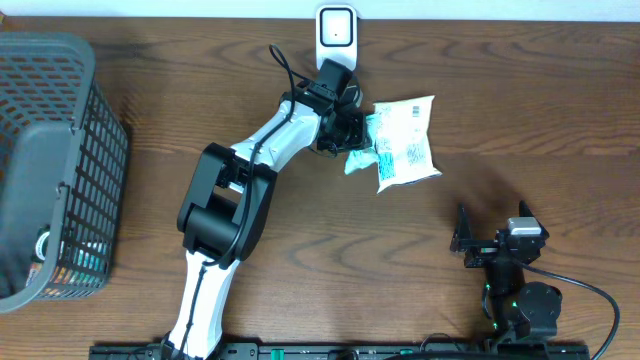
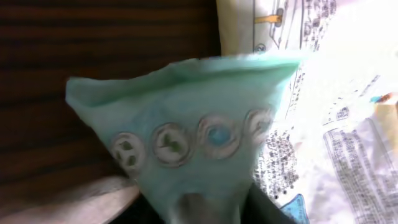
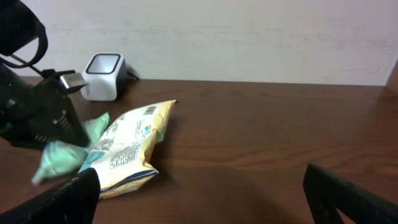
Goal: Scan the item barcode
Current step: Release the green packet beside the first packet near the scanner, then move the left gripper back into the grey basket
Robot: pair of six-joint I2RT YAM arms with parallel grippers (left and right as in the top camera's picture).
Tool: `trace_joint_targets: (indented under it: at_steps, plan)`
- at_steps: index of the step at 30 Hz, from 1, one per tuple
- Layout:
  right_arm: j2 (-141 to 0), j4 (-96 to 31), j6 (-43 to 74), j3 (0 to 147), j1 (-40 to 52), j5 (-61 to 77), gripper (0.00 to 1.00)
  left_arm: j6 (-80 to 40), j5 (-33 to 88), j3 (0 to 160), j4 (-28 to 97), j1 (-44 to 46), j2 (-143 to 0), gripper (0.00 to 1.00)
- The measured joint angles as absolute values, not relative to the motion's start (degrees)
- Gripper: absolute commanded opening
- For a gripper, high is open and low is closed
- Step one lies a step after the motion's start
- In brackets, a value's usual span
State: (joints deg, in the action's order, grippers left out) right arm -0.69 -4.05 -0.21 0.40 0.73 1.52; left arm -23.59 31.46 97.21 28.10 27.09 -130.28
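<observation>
So the snack bag is lying flat on the worktop, near the back edge, just in front of and a bit to the right of the little white scanner. It isn't touching the scanner. The side facing up is the pale one with all the fine print and some blue patches, and beside the end nearest the left arm is a separate crumpled teal packet.

The left tool is right at that teal packet. In the left wrist view the teal packet fills most of the shot, with a row of round printed logos across it and the white printed panel behind. The bottom of that shot is dark and blurry where the tool meets the packet, so honestly I can't tell whether it's pinching the packet or just sitting against it, or how wide it stands.

The right tool is well apart from all that, raised well above the near right part of the worktop, spread wide with nothing in it. Its wrist view shows one dark finger at each bottom corner, bare wood between them, and the bag and scanner off in the distance.

Over at the far left sits a grey mesh basket with something in the bottom I can't make out.
</observation>
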Motion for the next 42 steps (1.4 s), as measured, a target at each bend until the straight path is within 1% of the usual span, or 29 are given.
trace_joint_targets:
  at_steps: [1, 2, 3, 4, 7, 11, 17, 22, 27, 30, 35, 42]
  plan:
    - [-0.69, -4.05, -0.19, 0.4, 0.73, 1.5, 0.99, -23.49, 31.66, 97.21, 28.12, 26.96, -130.13, 0.74]
    - [-0.69, -4.05, -0.19, 0.4, 0.73, 1.52, 0.99, -23.44, 31.86, 97.21, 28.14, 26.81, -129.97, 0.83]
    - [-0.69, -4.05, -0.21, 0.4, 0.73, 1.52, 0.99, -22.55, 31.94, 97.19, 28.23, 26.57, -129.45, 0.88]
    - [-0.69, -4.05, -0.21, 0.4, 0.73, 1.52, 0.99, -22.17, 32.08, 97.19, 28.32, 26.33, -128.86, 0.9]
    - [-0.69, -4.05, -0.21, 0.4, 0.73, 1.52, 0.99, -21.19, 30.98, 97.19, 29.19, 25.28, -125.27, 0.91]
    - [-0.69, -4.03, -0.19, 0.4, 0.73, 1.52, 0.99, -19.31, 25.52, 97.19, 31.79, 23.59, -117.51, 0.91]
    - [-0.69, -4.05, -0.19, 0.4, 0.73, 1.52, 0.99, -16.03, 14.68, 97.21, 33.47, 19.49, -103.57, 0.91]
    - [-0.69, -4.05, -0.21, 0.4, 0.73, 1.52, 0.99, -14.87, 3.97, 97.21, 35.77, 13.91, -93.62, 0.91]
    - [-0.69, -4.05, -0.21, 0.4, 0.73, 1.52, 0.99, -15.35, -7.42, 97.21, 41.04, 5.3, -87.0, 0.92]
    - [-0.69, -4.03, -0.21, 0.4, 0.73, 1.5, 0.99, -18.2, -12.08, 97.21, 45.78, -1.85, -85.34, 0.92]
    - [-0.69, -4.05, -0.19, 0.4, 0.73, 1.52, 0.99, -22.98, -15.22, 97.21, 53.39, -13.56, -85.54, 0.92]
    - [-0.69, -4.05, -0.19, 0.4, 0.73, 1.52, 0.99, -29.45, -16.69, 97.21, 58.13, -27.73, -87.33, 0.92]
